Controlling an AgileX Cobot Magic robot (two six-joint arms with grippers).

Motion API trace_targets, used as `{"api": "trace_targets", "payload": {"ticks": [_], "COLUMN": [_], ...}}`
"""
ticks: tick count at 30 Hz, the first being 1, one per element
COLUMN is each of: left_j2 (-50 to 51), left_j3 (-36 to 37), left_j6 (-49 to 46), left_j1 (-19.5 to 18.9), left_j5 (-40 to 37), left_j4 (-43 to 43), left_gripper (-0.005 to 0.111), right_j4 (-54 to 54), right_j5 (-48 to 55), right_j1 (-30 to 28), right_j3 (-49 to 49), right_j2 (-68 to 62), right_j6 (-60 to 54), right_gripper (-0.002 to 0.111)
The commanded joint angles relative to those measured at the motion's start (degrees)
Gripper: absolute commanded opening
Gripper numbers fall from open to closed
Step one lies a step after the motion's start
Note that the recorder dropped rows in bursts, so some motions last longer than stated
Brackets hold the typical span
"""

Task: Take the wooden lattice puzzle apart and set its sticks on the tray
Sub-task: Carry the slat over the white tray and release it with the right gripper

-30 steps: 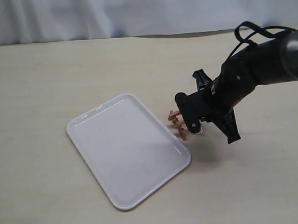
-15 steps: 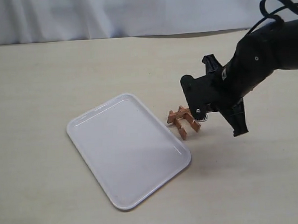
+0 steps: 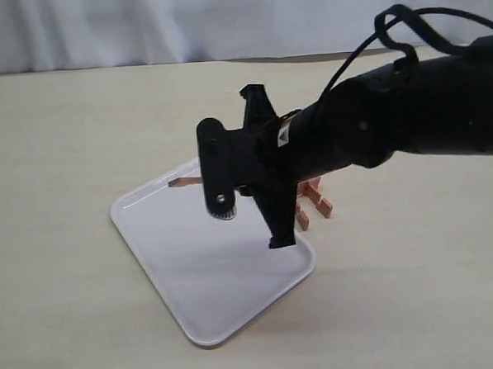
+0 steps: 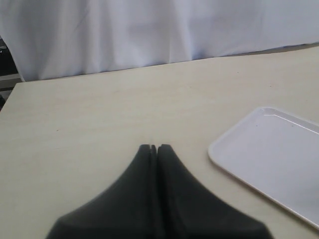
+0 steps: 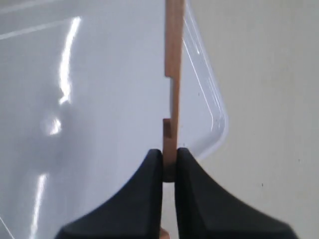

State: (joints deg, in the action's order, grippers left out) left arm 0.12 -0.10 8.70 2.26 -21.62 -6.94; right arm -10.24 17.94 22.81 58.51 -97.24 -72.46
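Note:
My right gripper [image 3: 203, 181] hangs over the far side of the white tray [image 3: 195, 315]. It is shut on one reddish-brown notched stick [image 3: 183, 183], whose free end points left. The right wrist view shows that stick [image 5: 173, 74] pinched edge-on between the fingertips of the right gripper [image 5: 169, 157], above the tray [image 5: 99, 99] near one rounded corner. What is left of the wooden lattice puzzle [image 3: 315, 201] lies on the table just right of the tray, partly hidden behind the arm. My left gripper [image 4: 153, 148] is shut on nothing, over bare table; the exterior view does not show it.
The black right arm [image 3: 392, 119] stretches from the right edge across the middle. A white curtain [image 3: 180, 23] backs the beige table [image 3: 53, 128]. In the left wrist view the tray [image 4: 269, 154] lies off to one side of the shut fingers.
My right gripper has swung left from beside the puzzle to above the tray, carrying one stick out of the lattice. The remaining sticks stay on the table.

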Motion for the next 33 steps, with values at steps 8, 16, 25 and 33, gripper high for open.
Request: {"api": "trace_targets", "payload": {"ticks": [8,16,25,33], "left_j2": [-0.12,-0.12,-0.12,-0.12], "left_j3": [0.1,0.1,0.1,0.1], "left_j6": [-0.02,-0.02,-0.02,-0.02], "left_j1": [0.47,0.47,0.47,0.47], "left_j5": [0.98,0.98,0.98,0.98], "left_j4": [0.01,0.01,0.01,0.01], "left_gripper": [0.0,0.0,0.0,0.0], "right_j4": [-0.81,22.34,69.62,93.9], "right_j5": [-13.2,16.37,24.83,27.98], "right_j1": [6.01,6.8,19.84,21.18], "right_j3": [0.15,11.77,14.55,14.55], "right_j2": [-0.03,-5.41,-13.73,-23.54], "right_j6": [21.7,51.05,84.26,106.43], "right_gripper": [0.005,0.005,0.005,0.005]}}
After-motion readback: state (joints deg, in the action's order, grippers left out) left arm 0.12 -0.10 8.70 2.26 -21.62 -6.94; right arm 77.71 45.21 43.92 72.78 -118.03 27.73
